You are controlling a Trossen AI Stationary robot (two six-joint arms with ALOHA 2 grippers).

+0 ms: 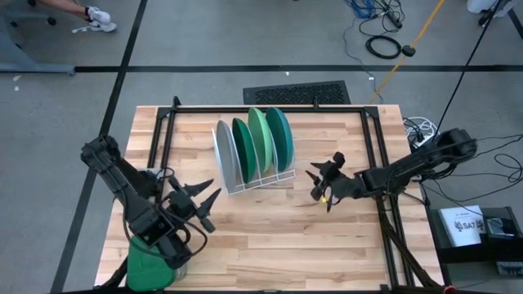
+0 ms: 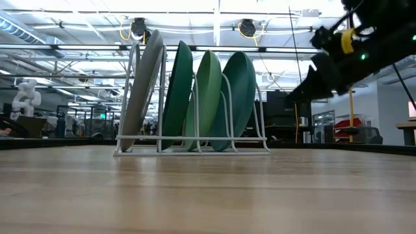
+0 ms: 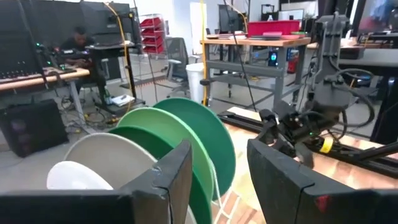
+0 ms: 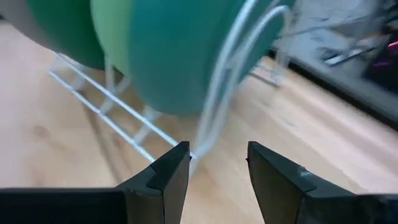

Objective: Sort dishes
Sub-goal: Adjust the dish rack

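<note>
Four plates (image 1: 255,140) upright on edge in the rack (image 1: 260,178), teal one (image 1: 280,135) nearest the right gripper (image 1: 321,184), empty and parted beside it; left gripper (image 1: 198,204) open, farther.

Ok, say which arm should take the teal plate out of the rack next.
Right, probably. The right gripper hangs open just beside the teal plate, the end plate of the rack on its side. The left gripper waits past the grey plate.

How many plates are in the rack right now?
4, all upright in the white wire rack: grey plate, dark green plate, light mint plate, teal plate. None seem hidden.
</note>
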